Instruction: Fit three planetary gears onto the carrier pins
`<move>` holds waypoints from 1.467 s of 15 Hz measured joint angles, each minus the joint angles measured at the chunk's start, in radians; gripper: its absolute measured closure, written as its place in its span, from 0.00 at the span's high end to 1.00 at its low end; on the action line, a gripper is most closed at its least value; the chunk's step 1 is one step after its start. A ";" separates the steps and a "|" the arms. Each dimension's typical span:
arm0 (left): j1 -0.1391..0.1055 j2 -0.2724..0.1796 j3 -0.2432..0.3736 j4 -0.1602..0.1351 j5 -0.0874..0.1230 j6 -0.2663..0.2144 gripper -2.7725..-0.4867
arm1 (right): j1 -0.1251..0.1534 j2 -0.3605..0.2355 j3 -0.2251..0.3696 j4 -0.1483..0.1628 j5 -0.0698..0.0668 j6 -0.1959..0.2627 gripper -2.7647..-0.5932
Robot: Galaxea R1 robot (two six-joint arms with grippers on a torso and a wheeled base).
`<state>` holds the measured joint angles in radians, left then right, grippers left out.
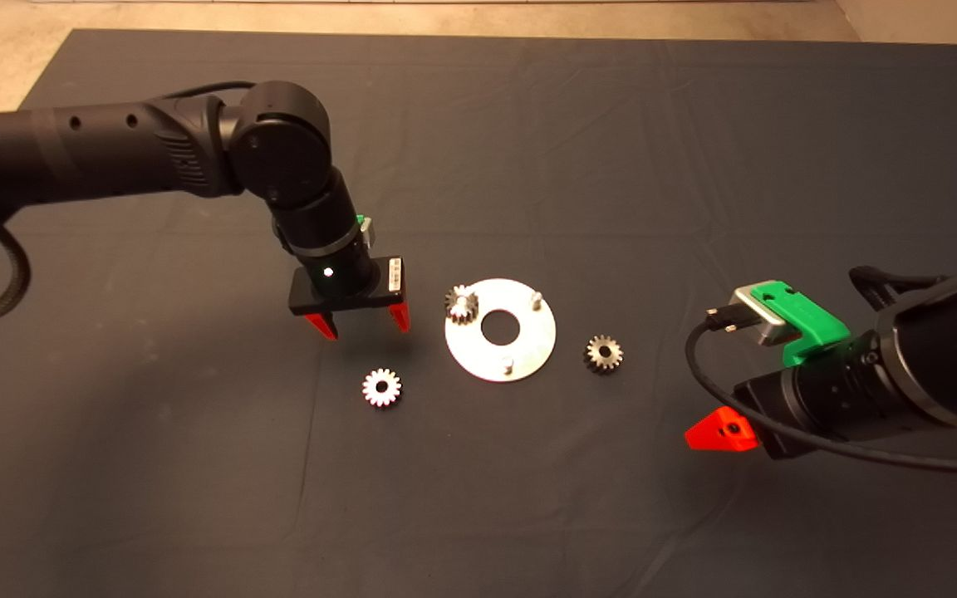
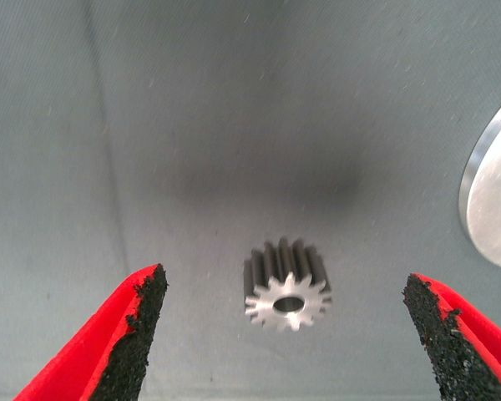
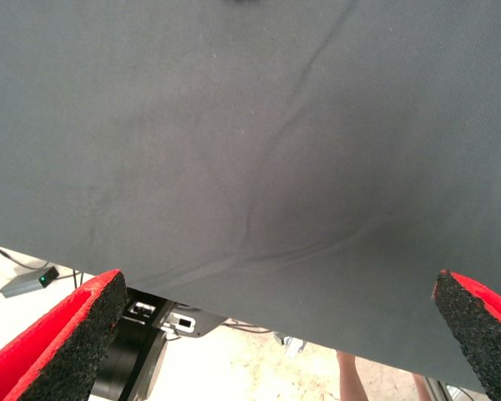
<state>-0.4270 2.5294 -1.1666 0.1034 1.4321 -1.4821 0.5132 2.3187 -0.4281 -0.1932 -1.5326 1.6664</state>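
The left gripper [image 1: 360,322] hangs over the dark mat [image 1: 528,124] with its red fingers spread wide and nothing held; a small silvery-grey toothed metal gear [image 1: 382,387] lies flat on the mat just below and in front of the fingertips, and in the left wrist view this same gear [image 2: 287,286] sits between the two black pads [image 2: 138,342], touching neither. Just beside this gripper, on its inner side, lies the flat round shiny metal disc with a centre hole [image 1: 462,340]; a second small toothed gear [image 1: 461,304] sits on the disc's near edge over one pin; two short silver upright pins [image 1: 536,297] [image 1: 507,363] stand bare. A third small grey gear [image 1: 603,354] rests on the mat beyond the disc, between it and the right gripper [image 1: 721,432], which waits near the mat's edge, released wide apart and empty.
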 joint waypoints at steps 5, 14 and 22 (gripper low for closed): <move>0.000 -0.009 0.100 0.000 -0.001 -0.115 0.67 | 0.000 0.000 0.000 0.000 -0.001 0.000 0.99; 0.001 -0.009 0.132 0.000 -0.001 -0.143 0.67 | 0.000 0.000 0.000 0.000 -0.001 0.000 0.99; 0.070 -0.011 0.117 0.002 -0.003 -0.120 0.67 | -0.001 0.000 0.000 0.000 0.000 0.000 0.99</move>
<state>-0.3572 2.5179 -1.0500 0.1053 1.4296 -1.6024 0.5121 2.3187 -0.4281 -0.1932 -1.5328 1.6664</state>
